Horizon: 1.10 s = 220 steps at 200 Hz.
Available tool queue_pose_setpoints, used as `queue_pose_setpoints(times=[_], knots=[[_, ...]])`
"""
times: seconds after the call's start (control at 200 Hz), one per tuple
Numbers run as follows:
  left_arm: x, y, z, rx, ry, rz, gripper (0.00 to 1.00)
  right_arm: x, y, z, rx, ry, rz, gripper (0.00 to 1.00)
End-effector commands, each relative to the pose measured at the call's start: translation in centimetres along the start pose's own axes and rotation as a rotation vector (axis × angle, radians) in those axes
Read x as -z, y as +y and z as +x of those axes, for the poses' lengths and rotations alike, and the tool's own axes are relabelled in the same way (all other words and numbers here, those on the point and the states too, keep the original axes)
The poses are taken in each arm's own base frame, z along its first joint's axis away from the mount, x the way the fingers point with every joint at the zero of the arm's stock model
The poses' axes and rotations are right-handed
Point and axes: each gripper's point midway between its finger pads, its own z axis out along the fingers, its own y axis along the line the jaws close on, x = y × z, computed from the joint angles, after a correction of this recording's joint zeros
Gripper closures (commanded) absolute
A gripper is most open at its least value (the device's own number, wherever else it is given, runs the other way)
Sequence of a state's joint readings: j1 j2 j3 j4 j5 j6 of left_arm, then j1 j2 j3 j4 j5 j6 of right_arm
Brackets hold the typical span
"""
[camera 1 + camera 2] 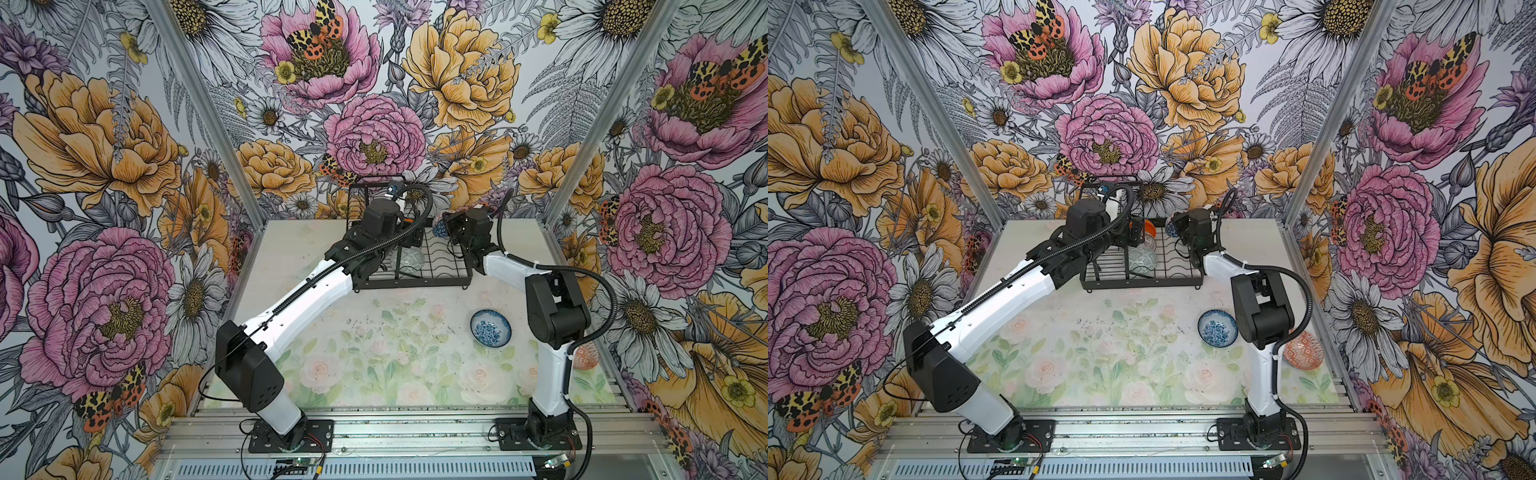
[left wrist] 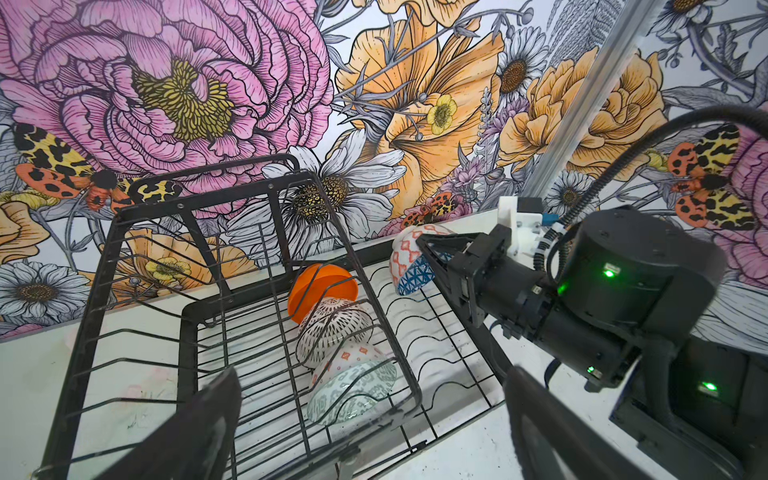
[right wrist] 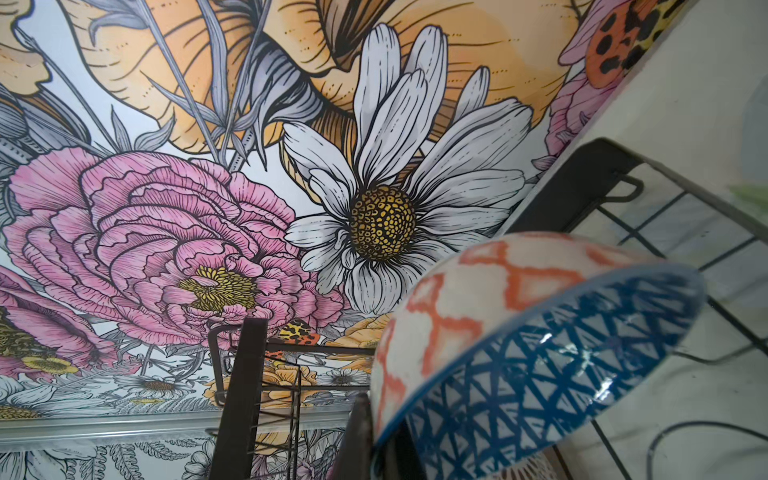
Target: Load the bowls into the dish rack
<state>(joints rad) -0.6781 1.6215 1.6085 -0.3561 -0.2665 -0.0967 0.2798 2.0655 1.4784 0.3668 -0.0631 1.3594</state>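
The black wire dish rack stands at the back of the table. Inside it, several bowls lean on edge in a row: orange, white with black marks, white with orange motifs and grey-green. My left gripper hovers open above that row, holding nothing. My right gripper is shut on the rim of the blue geometric bowl, tilted over the rack's back right part.
A blue-white floral bowl sits upright on the table in front of the rack, beside the right arm. A red-orange patterned bowl lies near the right wall, partly behind that arm. The rack's raised basket tier stands at its back left.
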Motion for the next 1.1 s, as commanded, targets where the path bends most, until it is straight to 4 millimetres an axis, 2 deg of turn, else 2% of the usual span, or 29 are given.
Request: queue_pose_setpoints(times=[0.0, 0.335, 0.465, 0.675, 0.806, 1.096], knots=[[-0.7, -0.2, -0.9, -0.027, -0.008, 0.02, 0.01, -1.1, 4.4, -1.5, -0.024, -0.027, -0.147, 1.0], [-2.3, -1.7, -0.2, -0.073, 0.046, 0.103, 0.01, -3.9, 2.8, -1.3, -0.045, -0.027, -0.14, 1.0], [-2.7, -2.1, 0.1, -0.103, 0.067, 0.149, 0.01, -4.2, 1.6, -1.1, -0.062, -0.024, -0.121, 1.0], [-3.4, -1.2, 1.0, -0.096, 0.091, 0.124, 0.01, -4.5, 0.5, -0.8, -0.057, -0.023, -0.112, 1.0], [-3.5, -1.5, 1.2, -0.09, 0.096, 0.138, 0.01, -4.9, -0.6, -0.6, -0.066, -0.022, -0.098, 1.0], [-3.5, -1.7, 2.0, -0.102, 0.115, 0.15, 0.01, -5.8, -1.4, -0.6, -0.073, -0.03, -0.102, 1.0]])
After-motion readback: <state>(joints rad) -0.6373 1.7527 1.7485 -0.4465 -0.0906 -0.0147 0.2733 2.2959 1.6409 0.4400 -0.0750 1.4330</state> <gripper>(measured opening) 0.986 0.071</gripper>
